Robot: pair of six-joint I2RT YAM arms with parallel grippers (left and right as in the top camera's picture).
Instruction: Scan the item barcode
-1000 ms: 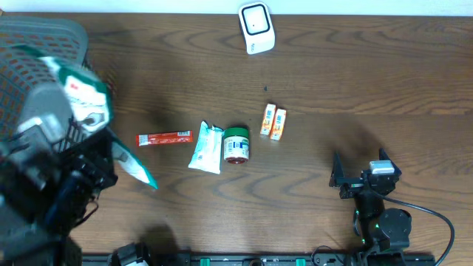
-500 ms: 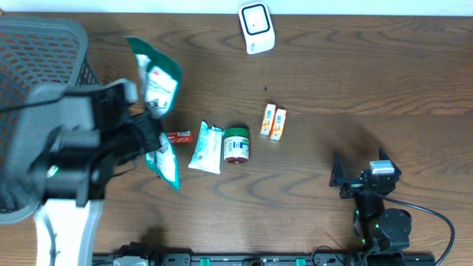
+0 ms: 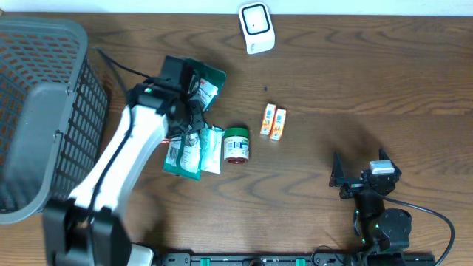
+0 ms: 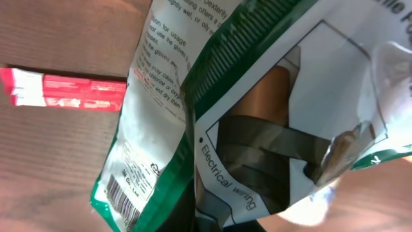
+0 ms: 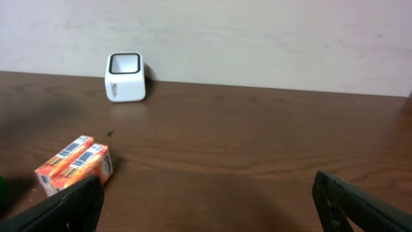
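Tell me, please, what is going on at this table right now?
The left claw is shut on a green and white packet, holding it between the grey basket and the white scanner at the table's far edge. The packet's barcode shows in the wrist view, but it is not at the scanner yet. The right claw sits open and empty on its own side. A green-lidded jar and two orange boxes lie on the table.

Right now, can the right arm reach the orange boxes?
Probably yes: the right gripper is open, and only bare table lies between it and the orange boxes.
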